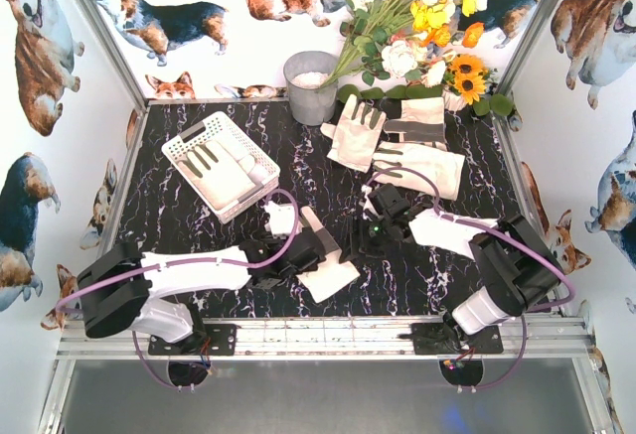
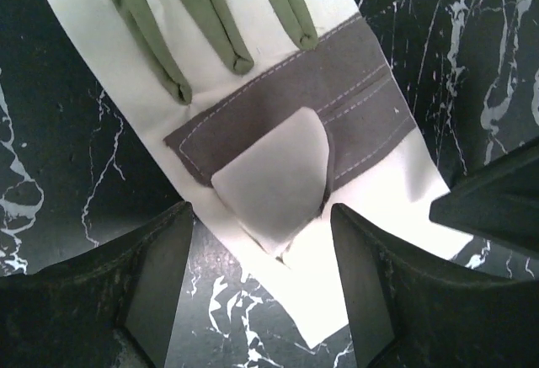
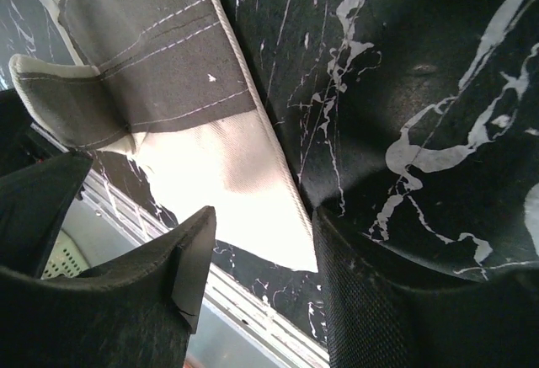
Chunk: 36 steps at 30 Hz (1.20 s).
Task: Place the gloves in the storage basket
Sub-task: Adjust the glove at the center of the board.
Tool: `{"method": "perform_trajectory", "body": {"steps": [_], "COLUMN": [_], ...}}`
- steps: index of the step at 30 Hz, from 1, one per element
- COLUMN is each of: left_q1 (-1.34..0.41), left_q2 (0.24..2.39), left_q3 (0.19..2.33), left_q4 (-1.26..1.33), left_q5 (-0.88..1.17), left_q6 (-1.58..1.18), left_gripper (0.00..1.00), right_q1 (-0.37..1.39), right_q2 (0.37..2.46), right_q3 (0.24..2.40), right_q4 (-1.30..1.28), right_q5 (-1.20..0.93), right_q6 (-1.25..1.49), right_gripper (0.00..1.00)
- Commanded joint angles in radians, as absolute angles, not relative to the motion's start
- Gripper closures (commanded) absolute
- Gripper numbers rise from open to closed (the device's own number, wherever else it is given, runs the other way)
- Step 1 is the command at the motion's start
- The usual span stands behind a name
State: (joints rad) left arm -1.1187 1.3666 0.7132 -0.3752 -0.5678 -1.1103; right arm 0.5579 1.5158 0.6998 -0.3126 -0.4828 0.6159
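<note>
Five gloves can be counted for certain. Three lie close together at the back right of the table (image 1: pixel 199 225): one glove (image 1: pixel 355 132) just beside the grey bucket (image 1: pixel 310 88), another glove (image 1: pixel 421 121) under the bunch of flowers (image 1: pixel 412 17), and a third glove (image 1: pixel 425 168) in front of those. A fourth, the front glove (image 1: pixel 330 273), lies alone flat on the table near the front middle. There is one basket (image 1: pixel 189 136), at the back left, with a pale glove (image 1: pixel 224 171) inside; whether more are stacked under it I cannot tell. The left gripper (image 2: pixel 259 216) is spread wide over the front glove, one finger on each side of the thumb and grey band, the green fingers pointing away from it. I cannot tell if it touches the fabric. The right gripper (image 3: pixel 263 221) is partly open and grips nothing. It is just to the right of the front glove, whose cuff corner shows in the gap between its fingers.
</note>
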Motion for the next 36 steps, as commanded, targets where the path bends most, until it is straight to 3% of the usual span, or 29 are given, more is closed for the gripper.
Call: {"method": "perform_trajectory", "body": {"steps": [1,14,17,27,36], "left_q1": [-1.071,-1.034,-1.035,-1.019,-0.981], "left_q2": [1.413,1.380,1.346,1.110,0.838], "left_q3": [0.745,0.705,0.675,0.528,0.389], "left_q4": [-0.386,-0.426,-0.469,-0.517,-0.419], "left_q5": [-0.573,-0.605,-0.617,-0.619,-0.522], "left_q6": [-1.113,-1.178,-1.212,-1.253,-1.122], "left_gripper": [0.40,0.63,0.70,0.92,1.00], "right_q1": [0.575,0.608,0.617,0.659,0.763], "right_q2": [1.537,1.526,1.527,1.527,1.536], "right_q3": [0.730,0.682,0.674,0.677,0.808], "right_q4": [-0.276,-0.263,-0.259,-0.231,-0.144], "right_q5": [-0.474,-0.465,-0.462,-0.469,-0.491], "right_q6": [0.618,0.640,0.647,0.677,0.704], "right_gripper": [0.49,0.55,0.60,0.66,0.65]}}
